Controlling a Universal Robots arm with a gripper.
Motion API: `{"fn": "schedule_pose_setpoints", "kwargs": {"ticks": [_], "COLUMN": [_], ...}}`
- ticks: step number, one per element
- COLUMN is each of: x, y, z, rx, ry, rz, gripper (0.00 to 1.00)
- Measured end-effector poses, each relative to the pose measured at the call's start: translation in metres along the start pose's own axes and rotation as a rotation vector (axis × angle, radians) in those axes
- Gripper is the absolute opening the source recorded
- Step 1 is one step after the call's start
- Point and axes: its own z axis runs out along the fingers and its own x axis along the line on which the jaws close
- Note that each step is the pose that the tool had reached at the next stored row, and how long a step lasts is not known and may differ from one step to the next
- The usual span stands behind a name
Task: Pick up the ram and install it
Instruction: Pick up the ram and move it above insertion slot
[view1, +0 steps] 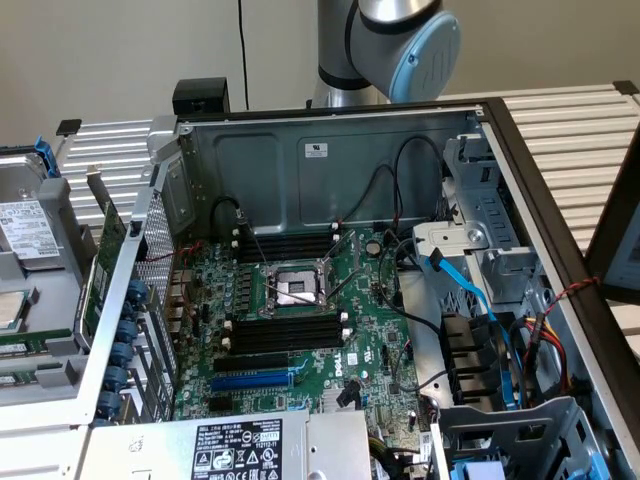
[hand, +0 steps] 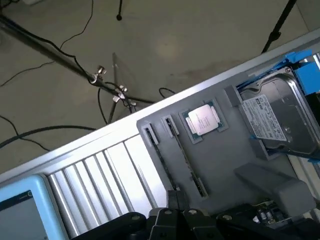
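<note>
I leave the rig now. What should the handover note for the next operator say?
Gripper: shut, nothing seen in it, over the grey plastic parts tray.
Ram: the long thin green stick stands on edge in a tray holder, a second one beside it.
Done: nothing yet; the long black memory slots in the open computer case look empty.
Left: pick up the ram and install it.

Printed in white on the motherboard (view1: 375, 345): seemingly the Dell logo. Fine print and certification marks on the power supply label (view1: 237, 447), too small to read. Likewise illegible: sticker (view1: 318, 149) on the case's rear wall, hard drive label (hand: 270, 120), processor (hand: 202, 120) lettering.
</note>
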Motion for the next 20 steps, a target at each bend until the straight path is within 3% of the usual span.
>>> {"fn": "schedule_pose_setpoints", "kwargs": {"ticks": [6,12,17,20], "x": [0.0000,-0.0001,-0.0001,0.0000], "y": [0.0000,-0.0001,-0.0001,0.0000], "z": [0.0015,0.0026,0.0035,0.0042], "rx": [0.0041,0.0176,0.0249,0.0245], "ry": [0.0027,0.0015,0.0016,-0.0053], "rz": [-0.110,-0.219,-0.310,-0.364], "gripper": [0.11,0.11,0.11,0.11]}}
